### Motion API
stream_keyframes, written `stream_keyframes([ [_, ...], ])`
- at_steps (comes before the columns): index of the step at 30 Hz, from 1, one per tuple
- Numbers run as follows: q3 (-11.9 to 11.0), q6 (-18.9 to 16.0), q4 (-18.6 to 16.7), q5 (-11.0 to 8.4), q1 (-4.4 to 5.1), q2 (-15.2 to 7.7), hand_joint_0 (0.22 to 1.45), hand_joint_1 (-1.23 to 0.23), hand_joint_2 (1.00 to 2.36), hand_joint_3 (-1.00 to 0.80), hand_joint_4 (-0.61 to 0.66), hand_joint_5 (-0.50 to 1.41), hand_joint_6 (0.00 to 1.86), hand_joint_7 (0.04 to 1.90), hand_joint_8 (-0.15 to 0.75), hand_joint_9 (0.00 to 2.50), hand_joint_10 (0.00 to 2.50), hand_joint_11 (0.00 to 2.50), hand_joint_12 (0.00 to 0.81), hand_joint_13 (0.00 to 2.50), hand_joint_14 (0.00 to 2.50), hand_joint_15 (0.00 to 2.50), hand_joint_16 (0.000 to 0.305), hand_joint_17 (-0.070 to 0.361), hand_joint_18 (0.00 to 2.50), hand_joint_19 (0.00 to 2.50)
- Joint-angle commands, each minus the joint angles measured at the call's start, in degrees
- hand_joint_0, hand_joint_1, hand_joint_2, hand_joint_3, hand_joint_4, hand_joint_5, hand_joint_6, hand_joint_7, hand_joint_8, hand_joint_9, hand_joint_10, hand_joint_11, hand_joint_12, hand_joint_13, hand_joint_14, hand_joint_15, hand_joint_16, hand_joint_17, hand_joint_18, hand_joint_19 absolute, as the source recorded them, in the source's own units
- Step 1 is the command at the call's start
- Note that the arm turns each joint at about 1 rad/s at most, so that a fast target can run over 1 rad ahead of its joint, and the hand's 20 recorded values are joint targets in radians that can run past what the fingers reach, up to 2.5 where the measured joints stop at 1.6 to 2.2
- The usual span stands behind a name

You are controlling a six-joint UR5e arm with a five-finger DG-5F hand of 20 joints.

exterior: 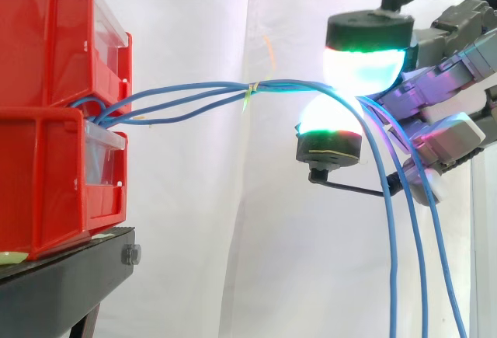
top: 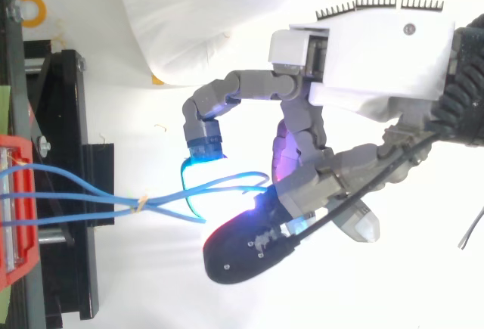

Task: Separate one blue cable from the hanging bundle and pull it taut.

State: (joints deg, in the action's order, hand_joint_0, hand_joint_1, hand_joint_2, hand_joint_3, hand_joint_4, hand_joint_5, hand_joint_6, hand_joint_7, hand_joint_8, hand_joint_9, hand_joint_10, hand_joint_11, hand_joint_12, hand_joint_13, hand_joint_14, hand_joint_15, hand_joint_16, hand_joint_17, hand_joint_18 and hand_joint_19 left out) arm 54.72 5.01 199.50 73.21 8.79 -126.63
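The bundle (exterior: 186, 97) of blue cables comes out between the two stacked bins (exterior: 46, 43) and runs rightward, gently slack, through a small tie (exterior: 252, 88) and into the hand (top: 378, 49). Past the hand the strands drop away and hang free towards the bottom of the side view.

We judge the task to be at the separating step. The grip is made, but no single strand stands clear and tight. In the side view the hand is closed on the bundle, with two glowing pads (exterior: 365, 66) pressed together from above and below where the strands pass. We cannot tell whether one strand or several lie between them.

From above, the cables run on rightward past the tie, in between the glowing fingertips. The contact there is unclear to us.

As we see it, the next move calls for keeping one cable and letting the rest fall. The hand then draws away from the bins until the run from the bins goes straight. The pull should be gentle, since the tie binds the strands together.

The arm comes in from the right at cable height, with the fingers reaching left towards the bins, which sit on the stand (exterior: 62, 283).
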Motion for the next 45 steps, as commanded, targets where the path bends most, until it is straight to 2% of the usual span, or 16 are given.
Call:
stream_keyframes([
  [1, 0.03, 0.0, 0.01, 0.0, 0.0, -0.02, 0.63, -0.9, 1.0, -0.5, 0.14, 0.14, 0.5, 1.31, 0.206, 2.09, 0.02, 0.55, 0.282, 1.44, 0.02, 0.58, 0.069, 0.155, 1.08, 0.54],
  [3, 0.12, 0.0, 0.01, 0.0, 0.0, -0.02, 0.57, -0.88, 1.0, -0.5, 0.15, 0.14, 0.5, 1.31, 0.206, 2.1, 0.02, 0.54, 0.287, 1.45, 0.02, 0.59, 0.071, 0.159, 1.09, 0.52],
  [4, 0.03, 0.0, 0.01, 0.0, 0.0, -0.02, 0.49, -0.83, 1.0, -0.5, 0.17, 0.14, 0.5, 1.31, 0.211, 2.12, 0.02, 0.51, 0.302, 1.47, 0.02, 0.56, 0.076, 0.171, 1.13, 0.5],
  [6, 0.12, 0.0, -0.08, 0.0, 0.0, -0.02, 0.43, -0.7, 1.0, -0.5, 0.19, 0.15, 0.5, 1.31, 0.211, 2.14, 0.02, 0.47, 0.308, 1.51, 0.02, 0.54, 0.083, 0.186, 1.19, 0.47],
  [9, 0.12, 0.0, -0.17, 0.0, 0.0, -0.02, 0.43, -0.56, 1.0, -0.5, 0.19, 0.15, 0.5, 1.31, 0.213, 2.15, 0.02, 0.46, 0.313, 1.52, 0.02, 0.53, 0.083, 0.188, 1.19, 0.47],
  [11, 0.21, 0.0, -0.17, 0.0, 0.0, 0.07, 0.48, -0.44, 1.0, -0.5, 0.18, 0.15, 0.5, 1.31, 0.198, 2.14, 0.02, 0.48, 0.296, 1.5, 0.02, 0.55, 0.079, 0.177, 1.14, 0.5],
  [13, 0.21, 0.0, -0.17, 0.0, 0.09, -0.02, 0.53, -0.4, 1.0, -0.5, 0.16, 0.14, 0.5, 1.32, 0.184, 2.12, 0.02, 0.49, 0.288, 1.47, 0.02, 0.57, 0.074, 0.166, 1.08, 0.53],
  [18, 0.3, 0.0, -0.17, 0.0, 0.0, -0.02, 0.62, -0.4, 1.0, -0.5, 0.15, 0.14, 0.5, 1.31, 0.148, 2.14, 0.02, 0.53, 0.278, 1.46, 0.02, 0.58, 0.068, 0.153, 1.07, 0.56],
  [22, 0.3, 0.0, -0.17, 0.0, 0.09, 0.07, 0.71, -0.55, 1.0, -0.5, 0.16, 0.14, 0.5, 1.32, 0.133, 2.15, 0.02, 0.53, 0.283, 1.47, 0.02, 0.58, 0.068, 0.153, 1.09, 0.54],
  [24, 0.3, 0.0, -0.17, 0.0, 0.0, 0.07, 0.73, -0.61, 1.0, -0.47, 0.16, 0.14, 0.5, 1.32, 0.14, 2.15, 0.02, 0.54, 0.284, 1.47, 0.02, 0.58, 0.068, 0.153, 1.09, 0.55],
  [32, 0.39, 0.0, -0.17, -0.18, 0.09, -0.02, 0.75, -0.68, 1.01, -0.34, 0.13, 0.15, 0.5, 1.31, 0.168, 2.13, 0.02, 0.54, 0.288, 1.45, 0.02, 0.58, 0.068, 0.152, 1.07, 0.56],
  [38, 0.39, 0.0, -0.17, -0.35, 0.09, -0.02, 0.72, -0.78, 1.02, -0.28, 0.09, 0.15, 0.5, 1.31, 0.194, 2.11, 0.02, 0.55, 0.284, 1.43, 0.02, 0.58, 0.069, 0.155, 1.06, 0.53],
  [41, 0.39, 0.0, -0.17, -0.35, 0.0, -0.02, 0.69, -0.87, 1.0, -0.46, 0.12, 0.14, 0.5, 1.32, 0.187, 2.11, 0.02, 0.54, 0.281, 1.43, 0.02, 0.59, 0.069, 0.156, 1.05, 0.53],
  [42, 0.39, 0.0, -0.17, -0.35, 0.0, -0.02, 0.66, -0.86, 1.0, -0.5, 0.12, 0.14, 0.5, 1.32, 0.189, 2.11, 0.02, 0.54, 0.283, 1.43, 0.02, 0.59, 0.069, 0.156, 1.05, 0.53],
  [43, 0.39, 0.0, -0.17, -0.35, 0.0, -0.02, 0.59, -0.79, 1.0, -0.5, 0.13, 0.14, 0.5, 1.31, 0.182, 2.11, 0.02, 0.53, 0.284, 1.44, 0.02, 0.58, 0.07, 0.158, 1.06, 0.53],
  [45, 0.39, 0.0, -0.25, -0.35, 0.0, -0.02, 0.53, -0.67, 1.0, -0.5, 0.13, 0.14, 0.5, 1.32, 0.186, 2.12, 0.02, 0.52, 0.293, 1.45, 0.02, 0.57, 0.073, 0.165, 1.08, 0.52],
])
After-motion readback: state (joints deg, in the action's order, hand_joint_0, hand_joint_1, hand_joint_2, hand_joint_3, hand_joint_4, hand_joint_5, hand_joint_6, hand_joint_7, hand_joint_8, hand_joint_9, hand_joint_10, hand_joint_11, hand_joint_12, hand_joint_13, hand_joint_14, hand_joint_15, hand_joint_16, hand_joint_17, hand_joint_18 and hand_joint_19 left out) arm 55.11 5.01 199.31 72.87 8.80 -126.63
